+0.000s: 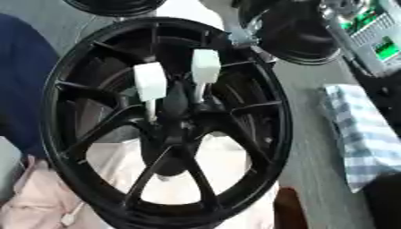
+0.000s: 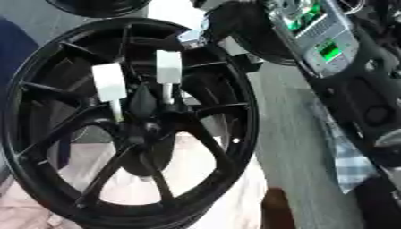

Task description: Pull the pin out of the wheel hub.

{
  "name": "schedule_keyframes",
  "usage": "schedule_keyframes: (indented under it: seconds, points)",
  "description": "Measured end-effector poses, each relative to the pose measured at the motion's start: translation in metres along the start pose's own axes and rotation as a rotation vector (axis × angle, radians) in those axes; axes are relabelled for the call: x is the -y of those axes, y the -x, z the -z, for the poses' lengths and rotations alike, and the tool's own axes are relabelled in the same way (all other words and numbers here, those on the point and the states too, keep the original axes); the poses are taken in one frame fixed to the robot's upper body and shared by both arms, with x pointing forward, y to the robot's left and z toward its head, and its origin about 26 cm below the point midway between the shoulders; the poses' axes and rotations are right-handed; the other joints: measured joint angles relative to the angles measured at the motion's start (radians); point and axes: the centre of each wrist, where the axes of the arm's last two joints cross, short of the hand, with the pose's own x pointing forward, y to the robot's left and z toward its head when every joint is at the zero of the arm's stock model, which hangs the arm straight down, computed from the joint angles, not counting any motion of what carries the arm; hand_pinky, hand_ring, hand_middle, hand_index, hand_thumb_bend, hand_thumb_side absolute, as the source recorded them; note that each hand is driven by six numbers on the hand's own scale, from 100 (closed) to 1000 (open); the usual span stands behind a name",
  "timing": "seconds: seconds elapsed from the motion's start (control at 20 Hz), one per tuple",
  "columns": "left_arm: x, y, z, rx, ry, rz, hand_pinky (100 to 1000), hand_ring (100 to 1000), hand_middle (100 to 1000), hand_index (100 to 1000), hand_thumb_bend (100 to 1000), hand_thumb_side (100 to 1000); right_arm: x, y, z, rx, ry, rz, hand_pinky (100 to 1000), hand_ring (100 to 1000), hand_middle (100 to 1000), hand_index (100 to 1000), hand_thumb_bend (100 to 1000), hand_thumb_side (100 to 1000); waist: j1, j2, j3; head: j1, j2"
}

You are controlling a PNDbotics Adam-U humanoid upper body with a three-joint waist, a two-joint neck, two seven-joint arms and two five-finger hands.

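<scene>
I'm hanging my right hand (image 1: 294, 33) above the black spoked alloy wheel hub (image 1: 168, 120), fingers' state unclear, and two white-handled metal pins (image 1: 149, 82) are sitting side by side, risking grabbing the wrong one.

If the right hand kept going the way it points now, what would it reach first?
Probably the nearer white-headed pin. The right hand sits at the upper right of the wheel rim, aimed down-left toward the wheel hub. Depth is unclear, so it might pass in front of the pin.
</scene>
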Motion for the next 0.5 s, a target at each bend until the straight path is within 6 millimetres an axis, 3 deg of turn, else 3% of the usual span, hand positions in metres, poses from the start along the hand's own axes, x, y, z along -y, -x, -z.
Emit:
schedule_keyframes:
  seconds: [0.35,0.5]
  points:
    - [0.0,0.0,0.0,-0.001,-0.001,0.0,580,556,528,688,100,848,-0.016,0.0,0.006,-0.064,-0.026,-0.024,771,865,762,835,668,353,-0.002,0.0,0.008,-0.002,0.0]
    - [0.0,0.0,0.0,0.0,-0.001,0.0,581,557,528,688,100,848,-0.019,0.001,0.008,-0.075,-0.027,-0.025,772,872,767,837,624,343,-0.002,0.0,0.01,-0.004,-0.001]
